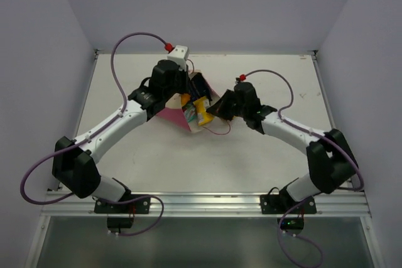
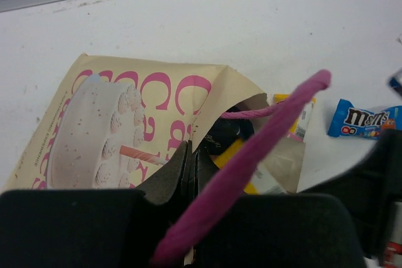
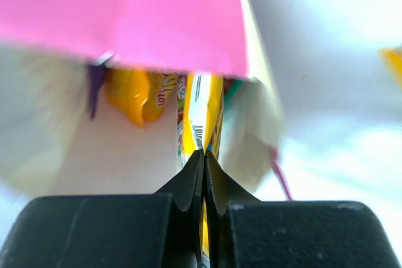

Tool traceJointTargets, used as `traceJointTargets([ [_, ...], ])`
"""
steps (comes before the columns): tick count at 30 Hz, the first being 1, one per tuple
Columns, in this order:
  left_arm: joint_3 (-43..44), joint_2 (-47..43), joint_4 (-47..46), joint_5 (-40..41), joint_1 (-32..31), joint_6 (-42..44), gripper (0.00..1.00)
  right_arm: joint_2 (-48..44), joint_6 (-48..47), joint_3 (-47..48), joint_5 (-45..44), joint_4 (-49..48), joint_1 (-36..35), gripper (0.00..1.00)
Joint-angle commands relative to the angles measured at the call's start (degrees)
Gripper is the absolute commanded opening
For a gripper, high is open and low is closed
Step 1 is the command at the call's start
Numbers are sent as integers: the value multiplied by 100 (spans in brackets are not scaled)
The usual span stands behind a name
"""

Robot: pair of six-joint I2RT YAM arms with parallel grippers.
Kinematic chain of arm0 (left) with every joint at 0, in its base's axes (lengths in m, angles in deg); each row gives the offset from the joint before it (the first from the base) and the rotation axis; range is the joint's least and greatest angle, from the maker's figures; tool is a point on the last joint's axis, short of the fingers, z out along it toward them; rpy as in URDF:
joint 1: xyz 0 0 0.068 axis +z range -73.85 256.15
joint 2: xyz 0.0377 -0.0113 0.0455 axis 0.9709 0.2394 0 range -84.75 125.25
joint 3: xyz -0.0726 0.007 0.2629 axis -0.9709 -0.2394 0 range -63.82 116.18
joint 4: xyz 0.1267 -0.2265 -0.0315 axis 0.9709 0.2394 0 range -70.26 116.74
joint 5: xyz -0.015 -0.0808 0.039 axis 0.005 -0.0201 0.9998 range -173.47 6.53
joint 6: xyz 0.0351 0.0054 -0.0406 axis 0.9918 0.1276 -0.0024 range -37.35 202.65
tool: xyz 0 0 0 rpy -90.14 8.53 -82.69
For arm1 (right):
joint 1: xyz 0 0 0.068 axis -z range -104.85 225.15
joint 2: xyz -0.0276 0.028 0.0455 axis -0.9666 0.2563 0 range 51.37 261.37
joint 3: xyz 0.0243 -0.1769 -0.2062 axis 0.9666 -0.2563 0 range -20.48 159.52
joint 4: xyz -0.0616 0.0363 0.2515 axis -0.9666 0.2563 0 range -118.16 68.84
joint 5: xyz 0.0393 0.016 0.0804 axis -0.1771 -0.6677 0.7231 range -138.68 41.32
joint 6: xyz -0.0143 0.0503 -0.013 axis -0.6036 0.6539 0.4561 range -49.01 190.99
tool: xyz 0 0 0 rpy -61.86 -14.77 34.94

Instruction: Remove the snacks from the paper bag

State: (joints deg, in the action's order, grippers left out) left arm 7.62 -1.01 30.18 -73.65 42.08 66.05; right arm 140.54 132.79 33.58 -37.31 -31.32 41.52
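The right gripper (image 3: 204, 161) has its fingers clamped together on the lower edge of one slim, glossy yellow packet (image 3: 202, 108). The packet has a white barcode panel and stands on edge in the mouth of the bag. The left gripper (image 2: 191, 169) has its fingers pressed shut at the mouth edge of the bag's front panel, and they seem to pinch the paper.

The small paper gift bag (image 2: 125, 123) lies on its side in the middle of the white counter (image 2: 264, 23), between the two grippers, with its mouth towards the right arm. Its front is cream, printed with one white frosted cake and large pink letters that begin "Ca"; the rest cannot be read. Its side panel is plain bright pink. A thick pink-purple cord handle (image 2: 264, 149) runs over the left gripper to the mouth.

Deeper in the bag sit one crumpled orange-yellow packet (image 3: 133, 95) with lettering too blurred to read, one purple sliver (image 3: 94, 89), one green sliver (image 3: 233, 87) and one dark packet (image 2: 227, 133).

Beyond the mouth, one small blue packet (image 2: 359, 120) marked "m&m's" lies on the counter.
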Motion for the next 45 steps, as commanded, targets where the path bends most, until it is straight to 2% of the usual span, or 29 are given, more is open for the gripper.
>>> traceJointTargets([
  [1,318,116,-33,265,111,490,0,-1257,-852,-36,181,629,391,0],
  [6,423,186,72,169,128,702,0,-2034,-1354,43,-152,1212,997,0],
  [10,441,195,134,72,128,711,0,-2053,-1486,113,-338,1362,1761,0],
  [11,450,204,143,55,128,711,0,-1948,-1556,252,-294,1362,1824,23],
  [14,467,195,161,-42,128,693,0,-1333,-1942,779,-76,1791,1886,65],
  [16,467,177,160,-147,128,684,0,-1252,-1865,677,232,1505,1755,69],
  [21,476,151,213,-305,128,641,0,-1297,-1172,465,-12,572,745,68],
  [25,564,168,336,-314,128,658,0,-683,-582,648,-337,-280,25,64],
  [29,669,168,406,-332,119,676,0,414,-318,1175,-434,-528,-363,63],
  [34,696,204,486,-279,128,685,0,1383,-98,1799,-365,-668,-680,63],
  [37,687,204,468,-350,128,614,0,1858,-98,2011,-259,-843,-750,60],
  [40,661,204,433,-367,128,570,0,2139,-1,2073,-75,-1159,-768,53],
  [42,643,212,415,-376,128,553,0,2219,-28,2134,-39,-1178,-777,42],
  [43,626,212,407,-359,128,535,0,2210,-71,2117,-56,-1222,-768,35],
  [44,591,212,380,-298,119,535,0,2176,-167,2074,-109,-1222,-777,18],
  [45,564,212,371,-253,128,535,0,2114,-229,2021,-92,-1266,-777,10],
])
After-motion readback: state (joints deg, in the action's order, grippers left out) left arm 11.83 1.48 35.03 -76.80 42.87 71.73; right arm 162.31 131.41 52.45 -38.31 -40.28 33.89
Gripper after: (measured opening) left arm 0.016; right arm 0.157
